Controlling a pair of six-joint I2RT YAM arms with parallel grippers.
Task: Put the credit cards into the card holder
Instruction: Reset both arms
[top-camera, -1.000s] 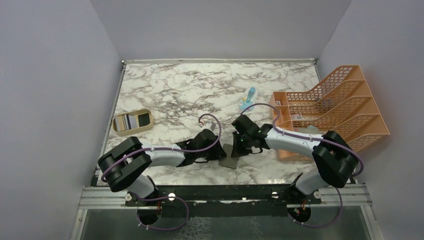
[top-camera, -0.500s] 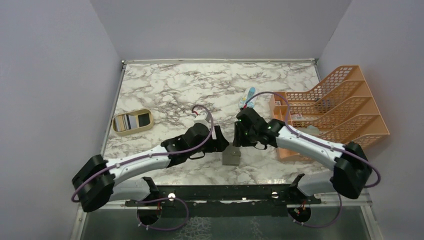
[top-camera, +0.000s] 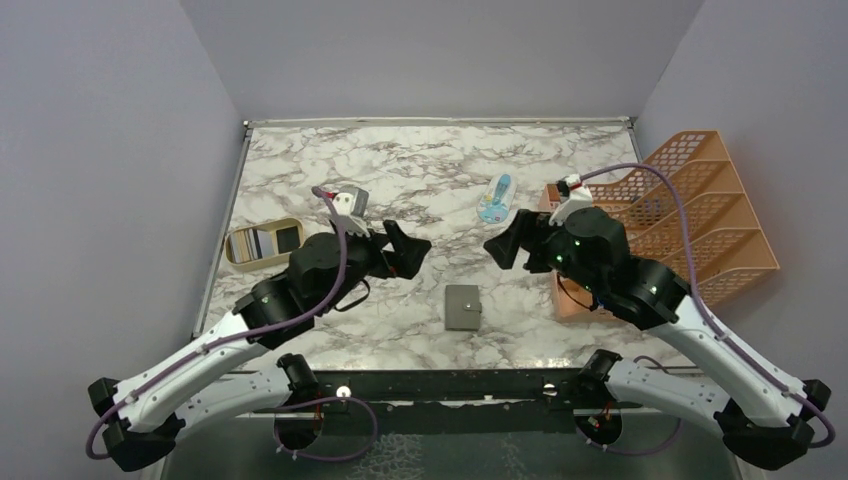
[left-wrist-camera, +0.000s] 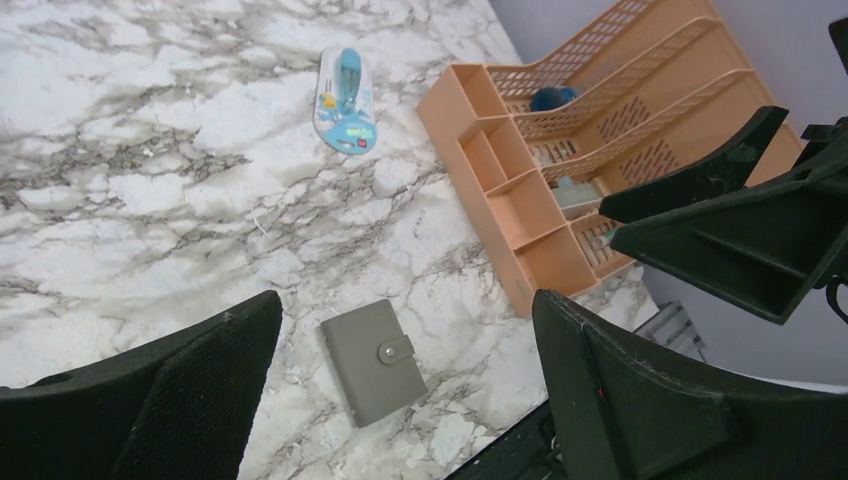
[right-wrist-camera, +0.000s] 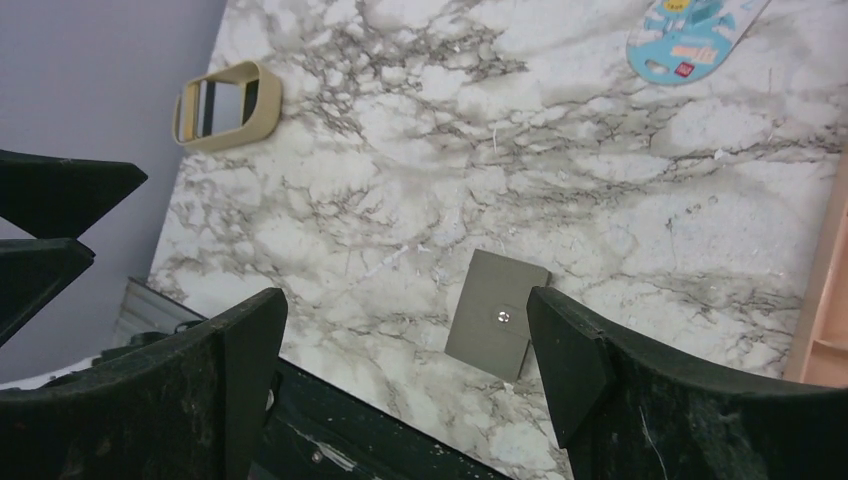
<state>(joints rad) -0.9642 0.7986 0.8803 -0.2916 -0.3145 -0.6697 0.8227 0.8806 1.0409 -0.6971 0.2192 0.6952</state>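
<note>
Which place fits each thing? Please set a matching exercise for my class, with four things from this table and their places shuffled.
Things:
1. wallet
2. tray
3. packet
4. rack

Places, seen from above:
A. far right
B. far left
C. front centre
D. just left of the rack, further back than the wallet

Pairs: 1-C, 2-B, 3-D, 4-A
</note>
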